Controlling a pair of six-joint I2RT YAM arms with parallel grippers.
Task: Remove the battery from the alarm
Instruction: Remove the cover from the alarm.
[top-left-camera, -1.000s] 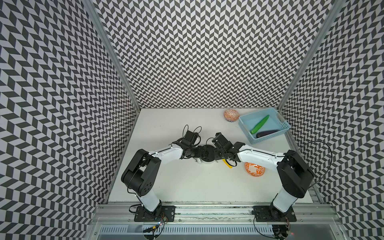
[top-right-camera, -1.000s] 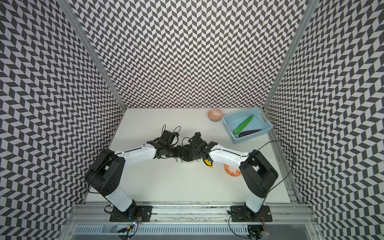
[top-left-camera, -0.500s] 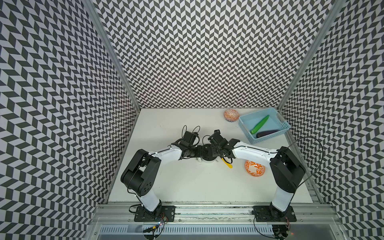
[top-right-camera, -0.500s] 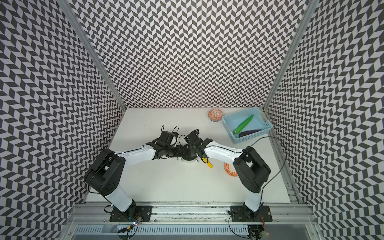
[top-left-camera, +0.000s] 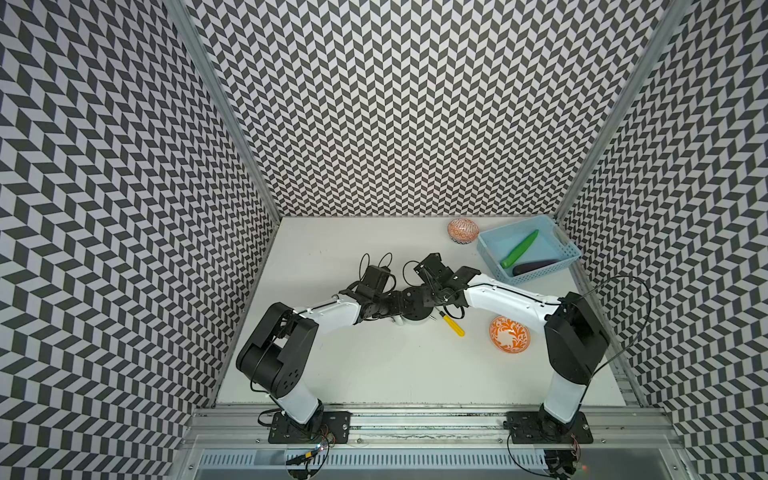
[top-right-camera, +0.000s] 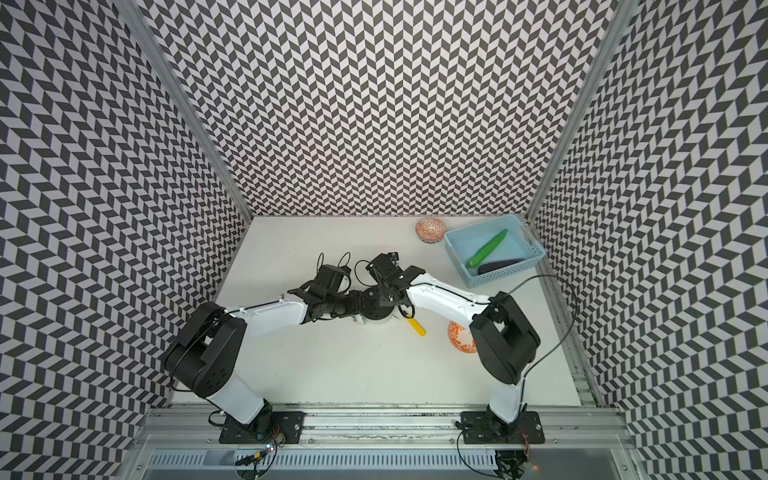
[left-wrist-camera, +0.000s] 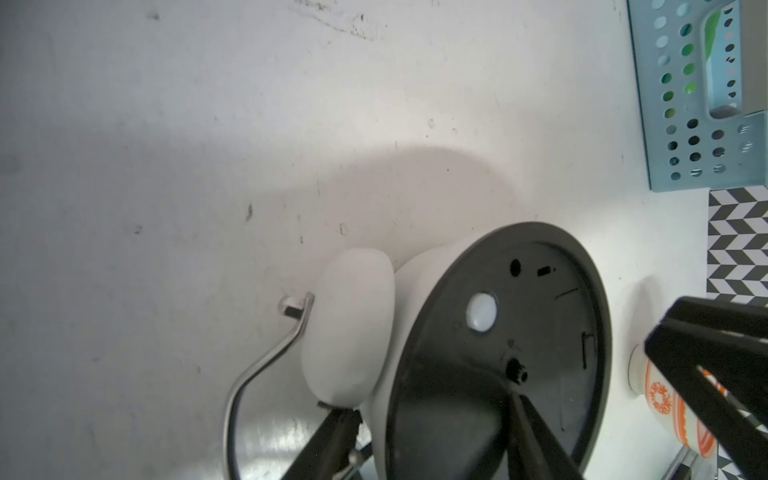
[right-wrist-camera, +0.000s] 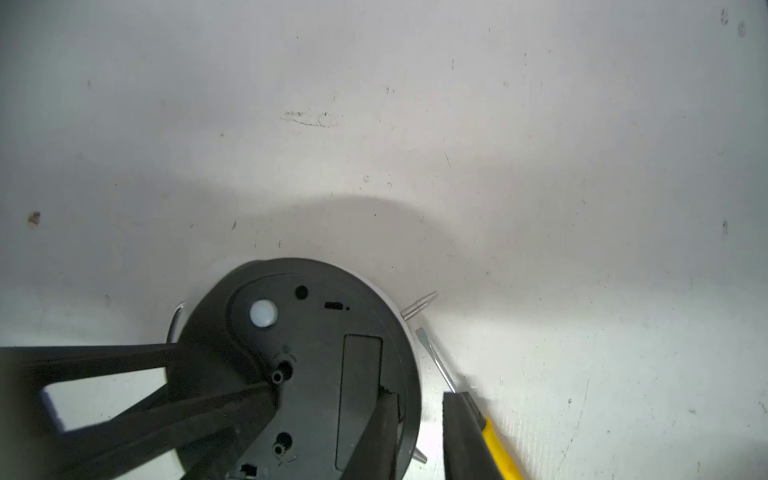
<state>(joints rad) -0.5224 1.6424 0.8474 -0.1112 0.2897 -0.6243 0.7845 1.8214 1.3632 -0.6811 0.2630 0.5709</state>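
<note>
Face-down alarm (top-left-camera: 415, 303) lying on table (top-left-camera: 374, 374) between both grippers, black back up, battery not showing
Left gripper (left-wrist-camera: 428, 409) jaws half-closed, pinching the rim; right gripper (right-wrist-camera: 422, 401) jaws narrow, straddling the rim, grip unclear, finger (right-wrist-camera: 384, 419) prying the cover (right-wrist-camera: 359, 395): risking slipping off or skidding the alarm; right wrist sitting further in than a second ago

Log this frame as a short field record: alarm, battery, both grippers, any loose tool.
alarm: face down on table, black back up
battery: not visible; compartment cover on
left gripper: clamped across alarm's rim
right gripper: slightly open, one finger at cover's edge
screwdriver: on table beside alarm
</note>
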